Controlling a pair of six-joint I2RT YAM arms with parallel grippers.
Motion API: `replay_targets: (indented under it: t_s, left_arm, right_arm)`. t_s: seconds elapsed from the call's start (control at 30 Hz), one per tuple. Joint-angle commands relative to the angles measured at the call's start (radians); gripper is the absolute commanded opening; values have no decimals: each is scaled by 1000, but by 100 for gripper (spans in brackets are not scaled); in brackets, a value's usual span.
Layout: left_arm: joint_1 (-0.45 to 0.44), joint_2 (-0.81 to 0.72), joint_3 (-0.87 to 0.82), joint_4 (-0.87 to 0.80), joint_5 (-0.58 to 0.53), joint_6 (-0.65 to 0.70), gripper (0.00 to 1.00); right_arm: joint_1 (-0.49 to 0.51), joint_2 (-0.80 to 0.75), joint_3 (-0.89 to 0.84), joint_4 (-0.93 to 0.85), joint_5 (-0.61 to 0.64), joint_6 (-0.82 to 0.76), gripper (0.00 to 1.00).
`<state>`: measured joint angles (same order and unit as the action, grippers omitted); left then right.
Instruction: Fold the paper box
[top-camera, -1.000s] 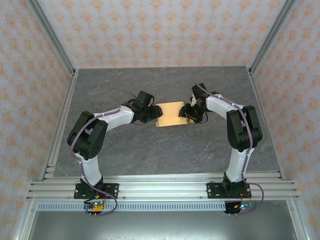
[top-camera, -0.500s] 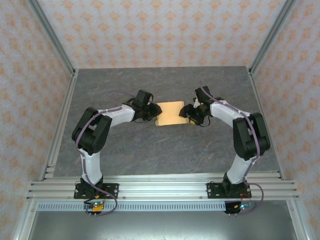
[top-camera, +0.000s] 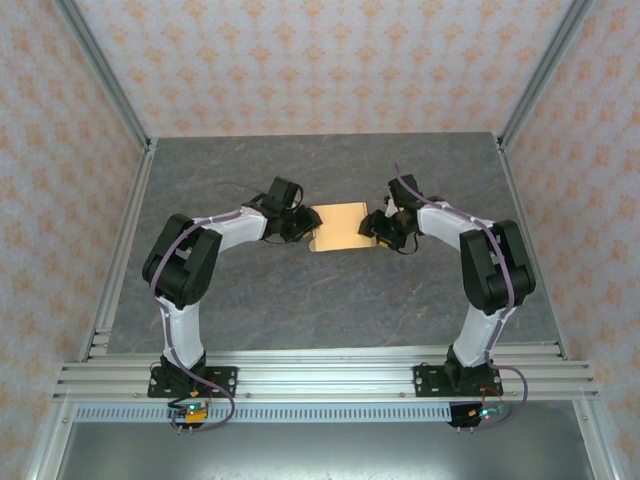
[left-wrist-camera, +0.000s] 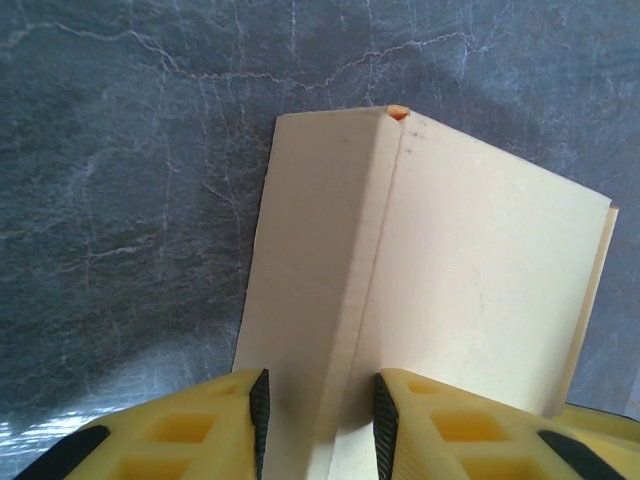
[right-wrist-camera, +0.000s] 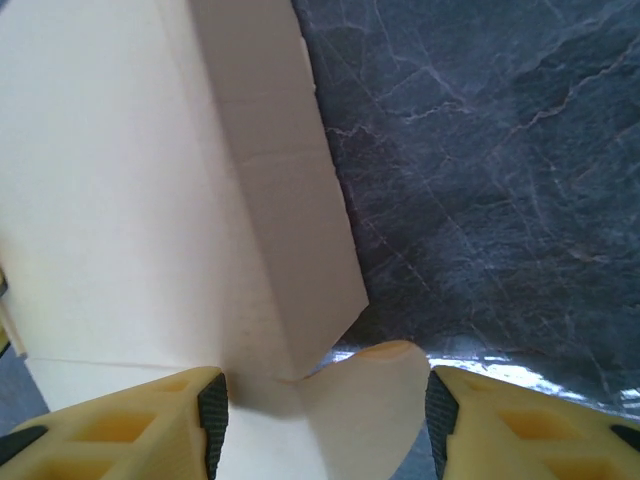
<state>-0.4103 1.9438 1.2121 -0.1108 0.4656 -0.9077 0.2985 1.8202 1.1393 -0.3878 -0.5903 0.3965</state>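
Grey marbled bench (top-camera: 330, 300), patterned walls all round. So the paper box (top-camera: 342, 228) sits right between the two hands, one at each end. The left hand (left-wrist-camera: 320, 405) is astride the raised crease, with the box stretching out ahead of its fingers. The right hand (right-wrist-camera: 322, 410) is spread, straddling a folded-up flap and rounded tab.

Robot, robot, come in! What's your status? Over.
Left hand astride a raised fold of the paper box, grip unclear. Right hand open at the other end. Box partly folded. Nothing blocking.
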Motion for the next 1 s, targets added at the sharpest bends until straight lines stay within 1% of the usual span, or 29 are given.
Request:
replay_targets:
  t_s: [0.0, 0.17, 0.3, 0.43, 0.57, 0.77, 0.87, 0.97]
  left_arm:
    - [17, 43, 26, -128, -19, 48, 35]
    - [21, 59, 79, -180, -30, 107, 38]
    - [23, 61, 121, -206, -37, 137, 42]
    - [26, 30, 153, -233, -53, 182, 48]
    - [37, -27, 177, -313, -97, 234, 53]
    - [53, -169, 100, -380, -134, 286, 57]
    - [38, -215, 26, -347, -122, 290, 57]
    - [3, -216, -11, -316, -120, 295, 54]
  right_arm:
    - [6, 16, 37, 17, -28, -7, 53]
    - [7, 34, 54, 6, -43, -6, 47]
    - [6, 57, 59, 5, -78, 3, 42]
    - [7, 59, 58, 7, -88, 16, 39]
    - [6, 68, 66, 7, -94, 14, 37]
    - [7, 82, 72, 23, -123, 28, 35]
    - [7, 84, 75, 23, -130, 26, 34]
    - [7, 89, 82, 18, -134, 19, 33]
